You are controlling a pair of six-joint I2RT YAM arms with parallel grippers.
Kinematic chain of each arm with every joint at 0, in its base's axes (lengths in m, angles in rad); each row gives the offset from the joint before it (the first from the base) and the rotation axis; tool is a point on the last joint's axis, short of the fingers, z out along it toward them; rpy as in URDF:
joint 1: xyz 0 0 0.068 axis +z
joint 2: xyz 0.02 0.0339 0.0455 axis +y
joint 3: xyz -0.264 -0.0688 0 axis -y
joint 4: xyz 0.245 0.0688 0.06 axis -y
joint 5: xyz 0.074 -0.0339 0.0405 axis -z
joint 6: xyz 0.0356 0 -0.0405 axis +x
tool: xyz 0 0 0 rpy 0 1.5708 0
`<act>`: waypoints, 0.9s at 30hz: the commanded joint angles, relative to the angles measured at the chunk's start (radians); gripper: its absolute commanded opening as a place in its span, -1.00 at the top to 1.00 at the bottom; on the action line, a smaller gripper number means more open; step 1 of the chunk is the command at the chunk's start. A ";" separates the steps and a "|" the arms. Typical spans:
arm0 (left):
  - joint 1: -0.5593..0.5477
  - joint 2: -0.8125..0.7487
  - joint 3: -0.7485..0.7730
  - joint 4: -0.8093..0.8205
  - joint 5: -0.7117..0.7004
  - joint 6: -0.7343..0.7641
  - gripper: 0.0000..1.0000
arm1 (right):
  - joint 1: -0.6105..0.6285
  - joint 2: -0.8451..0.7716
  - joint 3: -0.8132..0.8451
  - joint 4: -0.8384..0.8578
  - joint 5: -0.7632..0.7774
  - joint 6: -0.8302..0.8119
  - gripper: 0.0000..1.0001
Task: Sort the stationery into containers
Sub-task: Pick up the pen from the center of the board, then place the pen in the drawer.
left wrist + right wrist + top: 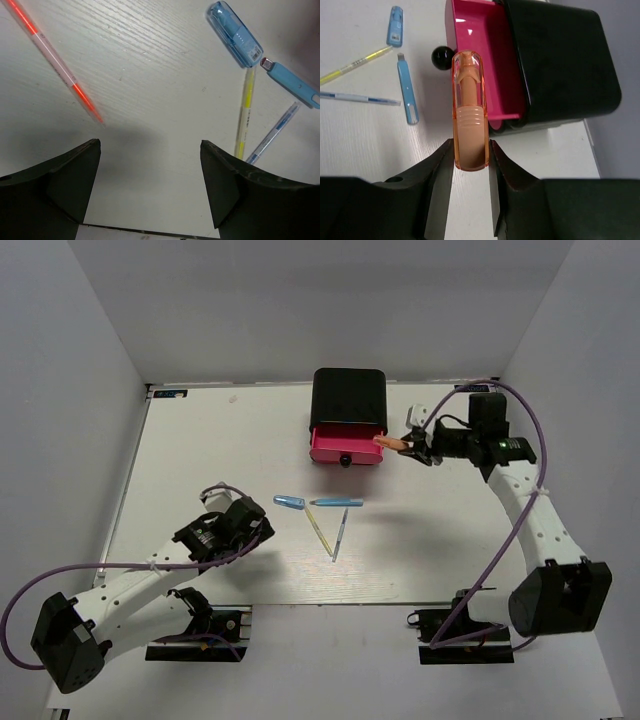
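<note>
Orange marker point(468, 112) clamped in my right gripper point(470, 156), aimed at open drawer point(501, 60) for the drop; left gripper point(150, 150) apart over table point(150, 75).

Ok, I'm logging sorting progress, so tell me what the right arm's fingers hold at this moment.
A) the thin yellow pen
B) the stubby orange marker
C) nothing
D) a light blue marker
B: in the right wrist view the right fingers are closed on either side of the stubby orange marker, which is held near the open pink drawer.
</note>
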 commanded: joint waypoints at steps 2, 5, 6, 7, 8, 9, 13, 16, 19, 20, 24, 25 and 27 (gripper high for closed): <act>0.005 -0.014 -0.002 -0.054 -0.042 -0.052 -0.81 | 0.080 0.126 0.107 0.091 -0.004 0.063 0.76; 0.005 -0.023 -0.002 -0.084 -0.042 -0.064 -0.81 | 0.129 0.206 0.164 0.131 0.036 0.073 0.73; 0.005 -0.023 -0.011 -0.085 -0.042 -0.064 -0.81 | 0.137 0.220 0.178 0.128 0.042 0.071 0.73; 0.005 -0.023 -0.011 -0.098 -0.042 -0.073 -0.81 | 0.158 0.255 0.220 0.126 0.057 0.065 0.73; 0.005 -0.034 -0.011 -0.109 -0.042 -0.073 -0.81 | 0.164 0.284 0.236 0.122 0.059 0.066 0.73; 0.005 -0.034 -0.011 -0.109 -0.042 -0.082 -0.81 | 0.172 0.315 0.247 0.119 0.071 0.065 0.71; 0.005 -0.043 -0.020 -0.109 -0.052 -0.082 -0.81 | 0.203 0.378 0.334 0.112 0.108 0.088 0.56; 0.005 -0.020 -0.020 -0.109 -0.062 -0.082 -0.86 | 0.220 0.407 0.353 0.091 0.137 0.083 0.20; 0.014 0.022 -0.020 -0.077 -0.062 -0.082 -0.86 | 0.224 0.413 0.351 0.092 0.157 0.088 -0.03; 0.014 0.036 -0.020 -0.063 -0.062 -0.082 -0.86 | 0.224 0.412 0.351 0.092 0.159 0.097 -0.03; 0.025 0.107 -0.002 -0.040 -0.062 -0.073 -0.89 | 0.221 0.374 0.350 0.106 0.157 0.135 -0.06; 0.037 0.127 -0.002 -0.040 -0.062 -0.073 -0.89 | 0.217 0.364 0.344 0.118 0.150 0.163 -0.06; 0.049 0.139 0.008 -0.040 -0.062 -0.063 -0.89 | 0.215 0.329 0.316 0.146 0.154 0.187 -0.06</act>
